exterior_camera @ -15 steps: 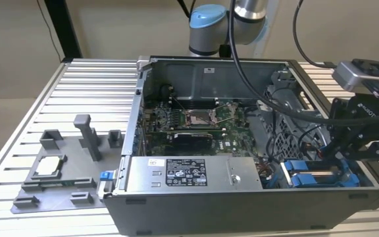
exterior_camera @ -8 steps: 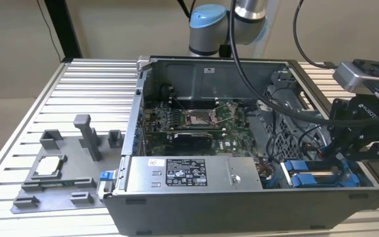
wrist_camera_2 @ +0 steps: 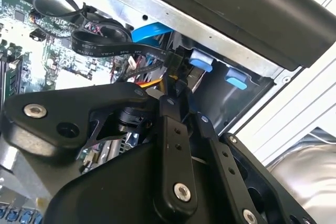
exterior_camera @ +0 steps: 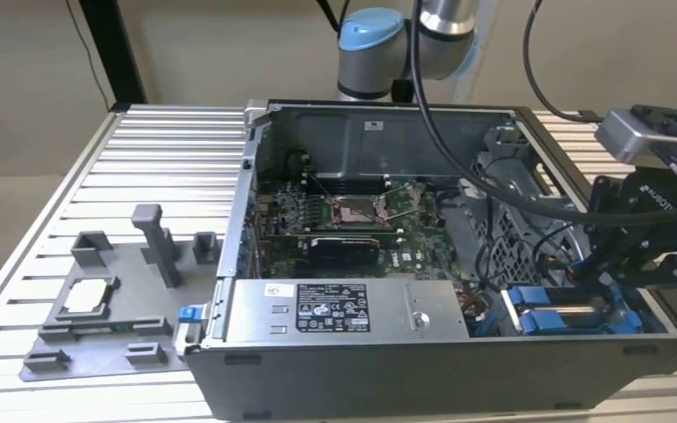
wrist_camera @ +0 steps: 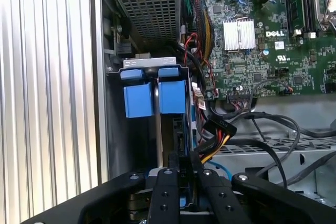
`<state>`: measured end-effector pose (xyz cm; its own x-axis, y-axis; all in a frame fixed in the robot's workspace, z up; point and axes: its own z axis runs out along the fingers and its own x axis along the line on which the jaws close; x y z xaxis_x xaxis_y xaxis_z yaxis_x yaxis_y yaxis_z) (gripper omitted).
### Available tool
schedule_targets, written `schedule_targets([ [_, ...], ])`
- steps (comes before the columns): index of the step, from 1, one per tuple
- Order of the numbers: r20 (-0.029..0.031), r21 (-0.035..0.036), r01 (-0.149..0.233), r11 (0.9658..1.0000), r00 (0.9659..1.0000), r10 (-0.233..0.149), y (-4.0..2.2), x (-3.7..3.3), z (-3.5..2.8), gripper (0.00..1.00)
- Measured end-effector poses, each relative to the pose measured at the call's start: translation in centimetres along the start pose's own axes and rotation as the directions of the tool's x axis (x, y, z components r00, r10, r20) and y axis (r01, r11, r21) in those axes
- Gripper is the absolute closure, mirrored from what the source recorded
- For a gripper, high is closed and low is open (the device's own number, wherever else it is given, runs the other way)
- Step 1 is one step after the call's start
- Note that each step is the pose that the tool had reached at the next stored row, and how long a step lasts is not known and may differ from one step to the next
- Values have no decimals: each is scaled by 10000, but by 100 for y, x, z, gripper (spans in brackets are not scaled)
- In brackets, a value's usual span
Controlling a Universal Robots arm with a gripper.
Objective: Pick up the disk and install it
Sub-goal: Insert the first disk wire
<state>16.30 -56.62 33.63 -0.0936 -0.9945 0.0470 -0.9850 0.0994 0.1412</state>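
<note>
The disk (exterior_camera: 554,315) sits low in the drive bay at the corner of the open computer case (exterior_camera: 433,366), on the exterior view's right. Its bright blue rails (wrist_camera: 139,101) flank a thin metal edge, and the blue tabs (wrist_camera_2: 202,60) show beyond the fingers. My gripper (exterior_camera: 598,275) hangs just above that bay. In both wrist views its black fingertips (wrist_camera: 185,165) (wrist_camera_2: 176,97) come together, with nothing between them. They stand beside a bundle of black, red and yellow cables (wrist_camera: 218,137), a short way from the blue rails.
A large grey box with a white label (exterior_camera: 329,308) fills the case's front. The green motherboard (exterior_camera: 351,220) lies behind it. A grey fixture (exterior_camera: 103,313) holding a small square chip (exterior_camera: 89,296) stands on the slatted table (exterior_camera: 162,150) at the exterior view's left.
</note>
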Motion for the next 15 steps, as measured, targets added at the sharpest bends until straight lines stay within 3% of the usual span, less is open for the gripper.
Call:
schedule_targets([
  [5, -24, -253, 13, 9997, 10000, -14, 1, -1, 0, 100],
  [9, -35, -359, 17, 9994, 10000, -18, 0, 0, -9, 100],
  [12, -48, -503, 18, 9987, 10000, -20, 4, 1, -34, 100],
  [15, -69, -698, 26, 9976, 10000, -31, 4, 1, -58, 100],
])
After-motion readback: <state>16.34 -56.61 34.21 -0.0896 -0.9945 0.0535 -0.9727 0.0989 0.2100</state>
